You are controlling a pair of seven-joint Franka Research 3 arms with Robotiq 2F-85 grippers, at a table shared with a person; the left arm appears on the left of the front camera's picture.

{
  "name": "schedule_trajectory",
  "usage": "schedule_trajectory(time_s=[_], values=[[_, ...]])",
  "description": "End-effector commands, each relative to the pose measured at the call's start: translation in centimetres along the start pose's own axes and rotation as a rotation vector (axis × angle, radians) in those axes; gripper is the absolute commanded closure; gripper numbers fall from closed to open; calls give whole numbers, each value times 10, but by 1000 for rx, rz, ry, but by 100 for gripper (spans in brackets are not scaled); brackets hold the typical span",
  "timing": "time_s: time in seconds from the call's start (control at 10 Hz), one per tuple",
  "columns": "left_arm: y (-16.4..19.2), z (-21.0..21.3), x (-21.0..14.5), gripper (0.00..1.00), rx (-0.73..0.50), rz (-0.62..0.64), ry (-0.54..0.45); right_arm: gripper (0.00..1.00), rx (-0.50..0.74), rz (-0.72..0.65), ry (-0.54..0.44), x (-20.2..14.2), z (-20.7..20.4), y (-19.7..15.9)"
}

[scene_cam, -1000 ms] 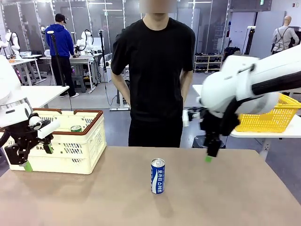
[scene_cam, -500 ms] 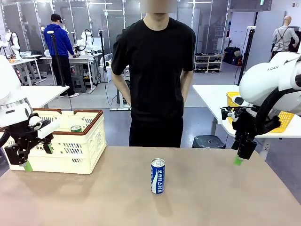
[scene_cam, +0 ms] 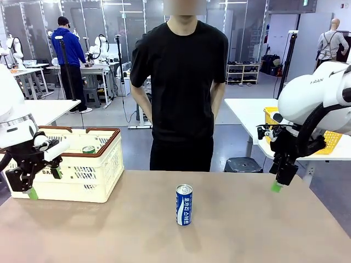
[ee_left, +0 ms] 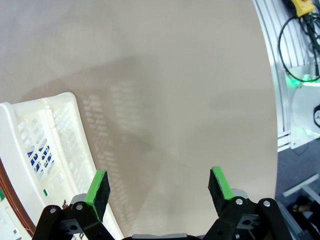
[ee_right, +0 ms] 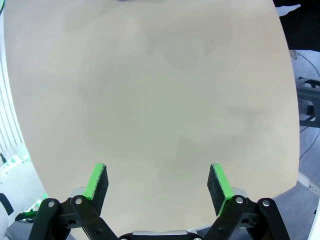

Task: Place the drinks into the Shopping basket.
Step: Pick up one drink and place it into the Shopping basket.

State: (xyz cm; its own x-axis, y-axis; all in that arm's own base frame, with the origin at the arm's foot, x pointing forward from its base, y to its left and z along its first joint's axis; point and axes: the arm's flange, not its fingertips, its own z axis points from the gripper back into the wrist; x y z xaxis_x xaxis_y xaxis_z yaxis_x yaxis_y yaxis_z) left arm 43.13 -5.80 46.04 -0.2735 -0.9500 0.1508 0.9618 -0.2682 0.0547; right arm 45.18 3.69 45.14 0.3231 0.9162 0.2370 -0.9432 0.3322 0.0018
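Note:
A blue and white drink can stands upright near the middle of the table. The cream Shopping basket with a brown rim sits at the table's left, and a green can top shows inside it. My left gripper hangs open in front of the basket's near-left corner; the left wrist view shows its green pads wide apart beside the basket wall. My right gripper hovers open over the table's right edge, far from the can, with bare table between its pads.
A person in black stands at the far side with hands behind the back. A bright yellow mesh basket rests on a white side table at the right. The tabletop around the can is bare.
My right arm has swung from above the table's middle out to the right edge, then nearly stopped. The left arm, can and basket have not moved.

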Motion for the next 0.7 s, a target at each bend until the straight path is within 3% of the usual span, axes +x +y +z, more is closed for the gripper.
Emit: schedule_trajectory(time_s=[0.0,0.3,0.6], values=[[-1,1,28,0,47,-4,-33,0,8,6,1,0,1,2],[1,2,119,0,149,-58,-42,0,8,6,1,0,1,2],[51,2,221,0,163,-59,-142,0,8,6,1,0,1,2]])
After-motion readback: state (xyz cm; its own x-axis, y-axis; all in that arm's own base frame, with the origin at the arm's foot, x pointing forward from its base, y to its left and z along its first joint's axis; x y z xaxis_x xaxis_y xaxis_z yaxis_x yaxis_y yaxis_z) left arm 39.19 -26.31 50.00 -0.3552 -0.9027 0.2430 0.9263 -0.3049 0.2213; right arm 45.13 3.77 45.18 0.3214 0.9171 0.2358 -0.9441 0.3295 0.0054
